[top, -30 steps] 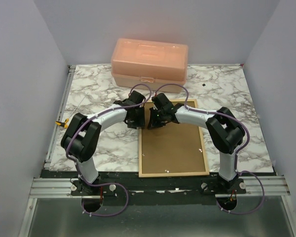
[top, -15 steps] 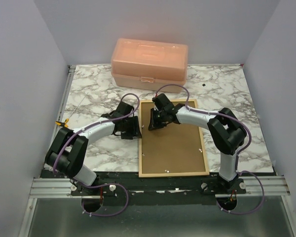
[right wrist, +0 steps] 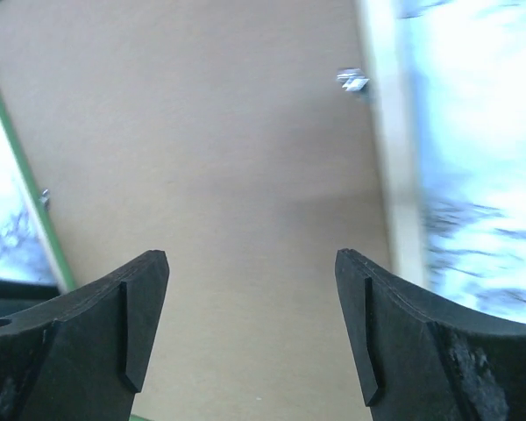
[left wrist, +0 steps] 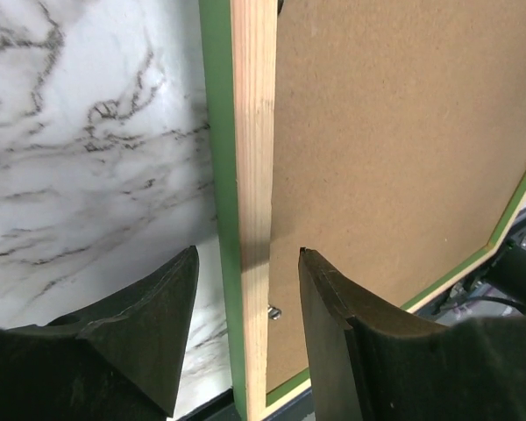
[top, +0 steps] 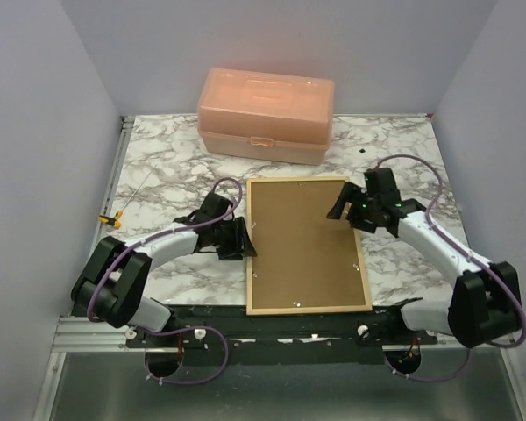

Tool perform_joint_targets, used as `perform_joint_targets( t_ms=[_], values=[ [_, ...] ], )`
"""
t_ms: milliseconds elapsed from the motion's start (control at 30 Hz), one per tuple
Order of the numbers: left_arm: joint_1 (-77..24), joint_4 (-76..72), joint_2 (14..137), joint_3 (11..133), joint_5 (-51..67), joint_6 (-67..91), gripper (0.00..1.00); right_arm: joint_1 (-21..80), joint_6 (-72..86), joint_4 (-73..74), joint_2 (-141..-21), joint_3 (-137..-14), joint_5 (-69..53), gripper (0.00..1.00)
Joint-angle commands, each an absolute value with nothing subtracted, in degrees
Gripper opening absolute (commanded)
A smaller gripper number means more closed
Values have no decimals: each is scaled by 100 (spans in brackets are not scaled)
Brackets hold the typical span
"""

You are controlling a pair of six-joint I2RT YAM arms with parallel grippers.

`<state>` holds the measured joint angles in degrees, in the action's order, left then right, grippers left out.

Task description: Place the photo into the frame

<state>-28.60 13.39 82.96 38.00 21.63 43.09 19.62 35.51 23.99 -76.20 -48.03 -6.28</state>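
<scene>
The frame (top: 309,309) lies face down on the marble table, pale wood back up, with a brown backing board (top: 302,246) filling it. The photo is hidden. My left gripper (top: 244,239) is at the frame's left side. In the left wrist view its jaws (left wrist: 247,254) are open and straddle the wooden rail (left wrist: 252,175) with a gap on each side. My right gripper (top: 340,207) hovers over the board's upper right, close to the right rail. In the right wrist view it (right wrist: 252,256) is wide open over bare board (right wrist: 219,158), holding nothing.
A peach plastic box (top: 266,114) stands at the back of the table, just beyond the frame's far edge. A small yellow and black item (top: 111,217) lies at the table's left edge. Small metal tabs (right wrist: 352,81) sit along the frame's inner rim.
My right gripper has opened wide and swung from the board's upper left to its upper right. My left gripper has drawn back toward me along the frame's left rail.
</scene>
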Motion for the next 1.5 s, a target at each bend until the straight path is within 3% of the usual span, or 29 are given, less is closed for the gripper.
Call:
perform_joint_targets(
  t_ms=[0, 233, 467, 833, 1033, 1200, 1367, 1467],
  values=[
    [-2981, 1180, 8165, 3460, 2499, 4590, 51, 1300, 3395, 3107, -7039, -4376, -122, 85],
    [-3364, 1050, 7982, 3197, 2468, 4930, 51, 1026, 3358, 2734, -7863, -4229, -424, 86],
    [-3788, 878, 7621, 2963, 2454, 5280, 51, 1103, 3037, 2233, -9000, -4960, -1417, 84],
    [-5070, -401, 7693, 2966, 2634, 6507, 51, 2395, 2935, 2128, -10679, -6710, -1126, 86],
    [-5381, -2078, 8378, 2959, 3111, 7265, 52, 2383, 2975, 2364, -10088, -6703, -163, 99],
    [-5486, -3255, 8420, 2532, 3242, 7850, 54, 2188, 3146, 2682, -9044, -6058, 453, 100],
    [-5648, -1906, 7762, 2545, 2758, 7475, 56, 2065, 3649, 3253, -7858, -5378, 806, 100],
    [-5693, 49, 7112, 2982, 1894, 6822, 57, 2065, 4068, 3620, -7307, -5017, 806, 99]
  ],
)
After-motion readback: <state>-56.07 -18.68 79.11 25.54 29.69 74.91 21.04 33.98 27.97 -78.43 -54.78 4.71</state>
